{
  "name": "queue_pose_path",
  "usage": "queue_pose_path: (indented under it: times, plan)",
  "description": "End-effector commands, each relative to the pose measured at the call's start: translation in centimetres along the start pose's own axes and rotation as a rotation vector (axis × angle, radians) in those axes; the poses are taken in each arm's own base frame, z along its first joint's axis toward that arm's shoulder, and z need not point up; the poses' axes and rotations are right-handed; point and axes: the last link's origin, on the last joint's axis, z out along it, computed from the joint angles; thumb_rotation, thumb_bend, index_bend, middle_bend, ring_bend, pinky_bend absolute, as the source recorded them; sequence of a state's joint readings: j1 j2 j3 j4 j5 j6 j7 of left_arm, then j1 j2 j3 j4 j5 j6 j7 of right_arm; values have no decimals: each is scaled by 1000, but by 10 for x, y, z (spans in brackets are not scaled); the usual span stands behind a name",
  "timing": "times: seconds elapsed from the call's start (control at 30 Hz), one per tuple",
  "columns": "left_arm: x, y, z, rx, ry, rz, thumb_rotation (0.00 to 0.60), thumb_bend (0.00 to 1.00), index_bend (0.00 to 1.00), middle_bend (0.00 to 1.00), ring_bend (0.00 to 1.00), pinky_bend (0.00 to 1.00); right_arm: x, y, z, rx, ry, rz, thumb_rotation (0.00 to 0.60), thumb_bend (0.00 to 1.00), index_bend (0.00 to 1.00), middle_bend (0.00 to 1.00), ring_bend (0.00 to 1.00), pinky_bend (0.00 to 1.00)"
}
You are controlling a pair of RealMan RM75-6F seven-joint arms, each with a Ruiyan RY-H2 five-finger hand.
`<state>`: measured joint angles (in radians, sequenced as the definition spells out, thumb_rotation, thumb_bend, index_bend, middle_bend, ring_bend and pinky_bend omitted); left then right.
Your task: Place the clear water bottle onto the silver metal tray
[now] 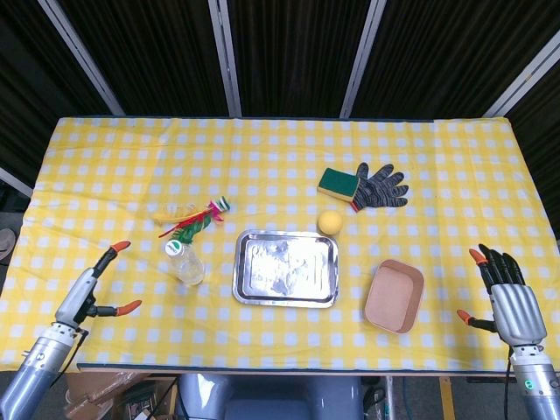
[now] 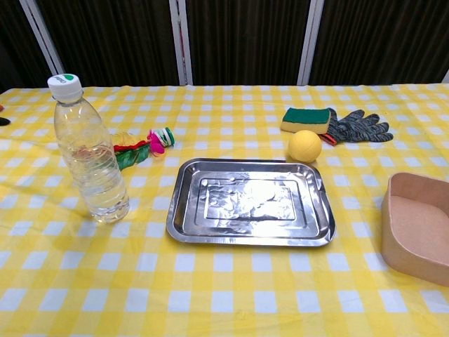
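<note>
The clear water bottle (image 1: 185, 263) (image 2: 88, 154) with a white cap stands upright on the yellow checked cloth, just left of the silver metal tray (image 1: 286, 269) (image 2: 249, 201), which lies bare. My left hand (image 1: 87, 293) hovers over the table's front left, well left of the bottle, fingers apart and holding nothing. My right hand (image 1: 507, 297) stays over the table's front right corner, fingers spread and holding nothing. The chest view shows only a dark fingertip at its left edge.
A feathered shuttlecock toy (image 1: 192, 217) lies behind the bottle. A yellow ball (image 1: 330, 222) sits at the tray's far right corner, with a green sponge (image 1: 337, 183) and a grey glove (image 1: 380, 187) beyond it. A tan box (image 1: 395, 296) sits right of the tray.
</note>
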<state>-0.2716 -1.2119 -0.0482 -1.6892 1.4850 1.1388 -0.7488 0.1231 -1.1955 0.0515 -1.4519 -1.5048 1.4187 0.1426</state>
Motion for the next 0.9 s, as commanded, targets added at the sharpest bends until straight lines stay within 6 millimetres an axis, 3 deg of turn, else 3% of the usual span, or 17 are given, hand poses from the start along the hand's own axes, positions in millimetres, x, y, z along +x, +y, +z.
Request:
queue_pose_path:
  times: [0.03,0.53,0.77,0.9]
  plan:
    - [-9,3,16,2,-29,-38,600,213,75,43,0,0,0,1,0,0,-2,4,600,50,54,0,0,0]
    - [-62,6,66,14,-59,-7,600,213,75,44,0,0,1,2,1,0,-7,28,600,50,54,0,0,0]
    - [-78,4,75,34,-81,-11,600,214,92,51,0,0,1,3,1,-2,-9,31,600,50,54,0,0,0]
    - [-80,4,77,35,-71,-3,600,273,167,116,0,0,2,4,1,-2,-9,34,600,50,54,0,0,0]
